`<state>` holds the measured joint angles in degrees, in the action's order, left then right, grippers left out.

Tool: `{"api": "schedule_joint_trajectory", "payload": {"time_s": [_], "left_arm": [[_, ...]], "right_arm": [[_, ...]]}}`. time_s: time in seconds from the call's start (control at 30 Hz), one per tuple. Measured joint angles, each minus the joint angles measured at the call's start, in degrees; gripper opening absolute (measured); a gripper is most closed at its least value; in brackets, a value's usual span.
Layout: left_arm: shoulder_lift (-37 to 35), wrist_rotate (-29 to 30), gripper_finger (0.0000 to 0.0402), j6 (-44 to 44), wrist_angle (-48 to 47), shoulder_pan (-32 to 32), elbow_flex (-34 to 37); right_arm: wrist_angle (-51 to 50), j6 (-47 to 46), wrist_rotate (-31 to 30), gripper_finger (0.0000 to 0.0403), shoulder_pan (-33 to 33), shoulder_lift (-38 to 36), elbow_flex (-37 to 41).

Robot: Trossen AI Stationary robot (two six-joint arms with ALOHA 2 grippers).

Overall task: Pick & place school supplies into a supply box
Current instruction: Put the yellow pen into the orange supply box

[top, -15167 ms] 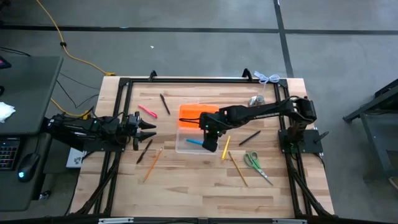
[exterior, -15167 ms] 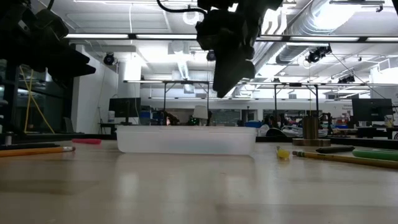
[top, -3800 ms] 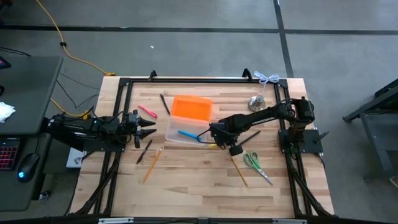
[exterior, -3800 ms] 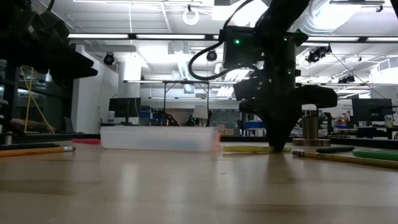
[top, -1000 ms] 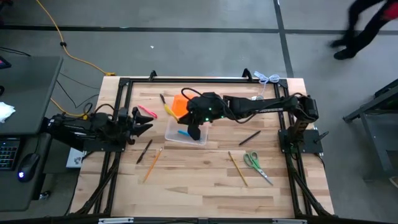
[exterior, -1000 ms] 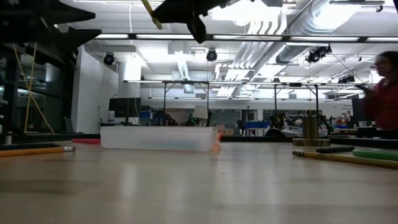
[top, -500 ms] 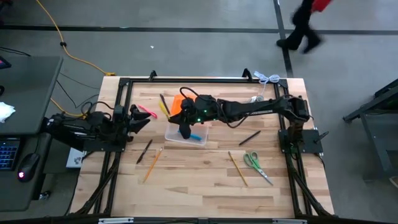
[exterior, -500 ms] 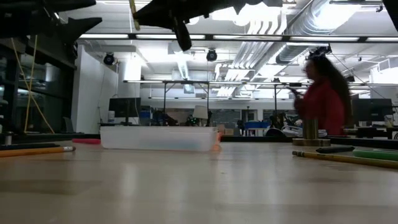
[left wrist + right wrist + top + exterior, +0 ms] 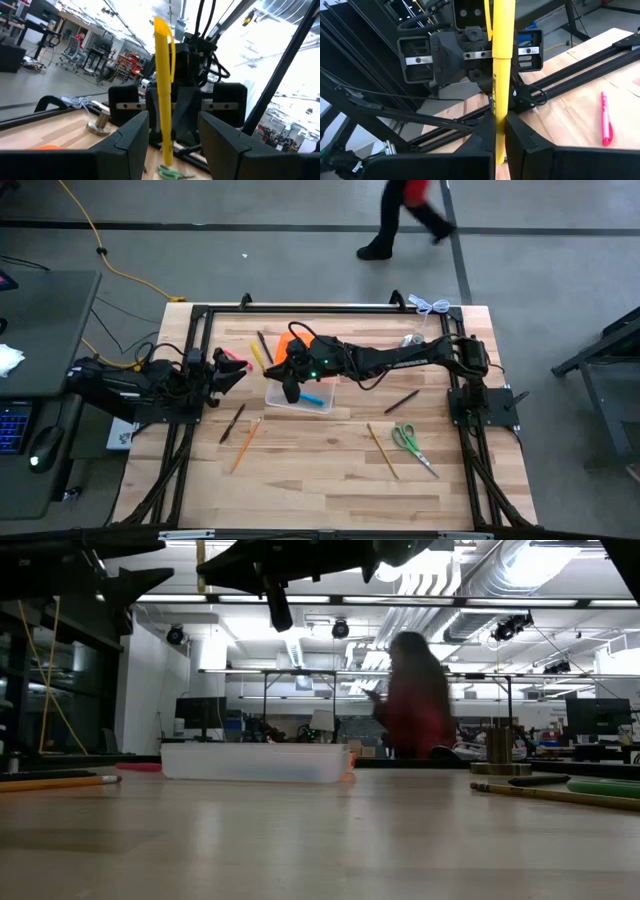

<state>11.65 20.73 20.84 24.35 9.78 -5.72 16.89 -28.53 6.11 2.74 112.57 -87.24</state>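
My right gripper [image 9: 499, 131], clamped low on a light, stiff, slippery yellow pen [image 9: 501, 60], holds it upright between my open left gripper [image 9: 218, 372] and the supply box [image 9: 300, 395].

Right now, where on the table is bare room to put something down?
The wide wood strip along the near edge, below the wooden pencil and scissors, is bare. It is crowded around the supply box, where the right pincer holds the yellow pen.
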Motion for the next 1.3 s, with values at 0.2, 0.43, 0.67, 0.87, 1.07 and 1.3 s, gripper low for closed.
{"api": "schedule_joint_trajectory", "payload": {"time_s": [0.2, 0.43, 0.67, 0.87, 1.07, 1.3], "left_arm": [[4.59, 0.0, 0.02, -0.07, 5.78, 0.0, 0.0], [10.72, -0.05, 0.02, 0.0, 13.2, 0.0, 0.0], [17.09, -0.79, 0.02, 0.01, 22.59, 0.0, 0.0], [22.58, -2.48, 0.02, -0.12, 23.51, -0.01, -3.33], [28.54, -3.8, 0.02, -3.08, 23.59, 0.0, -8.01], [31.29, -3.8, 0.02, -2.56, 21.5, 0.0, -8.76]], "right_arm": [[0.14, 0.0, -0.6, 0.0, 0.02, 0.0, 0.0], [0.1, 0.0, -0.64, 0.0, 0.02, 0.0, 0.0], [-0.85, 0.0, -1.49, 0.0, 0.02, 0.02, 0.0], [-0.97, 0.0, -1.47, 0.0, 0.01, 0.02, -0.02], [-1.43, 0.02, -1.41, 0.0, 0.02, 0.02, -0.02], [-1.62, 0.02, -0.27, 0.0, 0.02, 0.02, -0.02]]}}
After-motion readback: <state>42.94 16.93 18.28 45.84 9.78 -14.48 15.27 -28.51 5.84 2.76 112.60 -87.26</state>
